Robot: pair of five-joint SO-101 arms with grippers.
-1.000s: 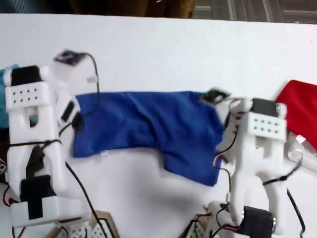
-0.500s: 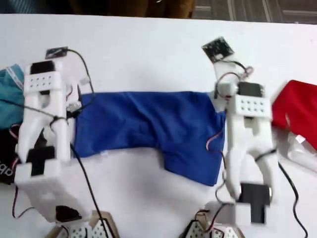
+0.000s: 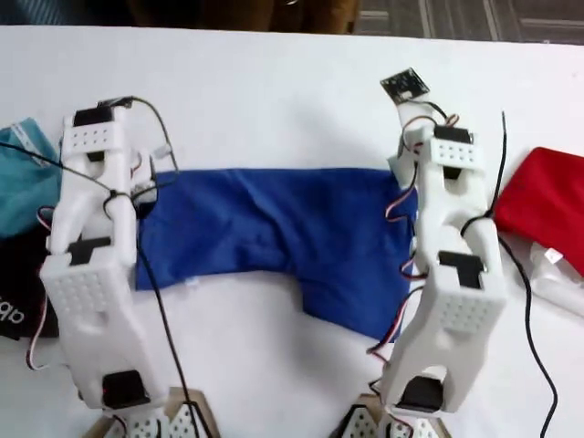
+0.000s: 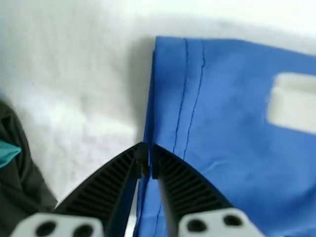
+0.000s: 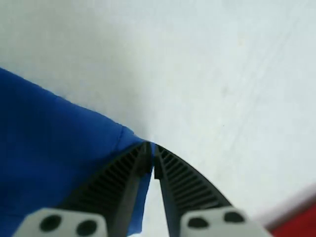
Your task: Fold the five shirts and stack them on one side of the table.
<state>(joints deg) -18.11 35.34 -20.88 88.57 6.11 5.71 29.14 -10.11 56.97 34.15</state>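
- A royal-blue cotton shirt (image 3: 274, 228) is lying stretched crosswise on the white surface (image 3: 274, 91) between the two arms. Its far edge is running straight, and a loose flap is sagging toward the arm bases.
- The left tool (image 4: 147, 160) is pinching the shirt's stitched hem at one end, jaws drawn together on the cloth's edge.
- The right tool (image 5: 152, 157) is nipping the opposite far corner, jaws likewise closed on fabric, though how much cloth is sitting between them is hard to tell.
- A red shirt (image 3: 547, 196) is waiting beside the right arm, and a teal garment (image 3: 23, 169) and a black one (image 3: 14, 301) are lying beside the left arm.
- By my reading, the blue shirt is already folded in half lengthwise: both ends gripped, a sleeve still sticking out.
- The next move is probably calling for both arms moving outward, away from each other, keeping the cloth taut.
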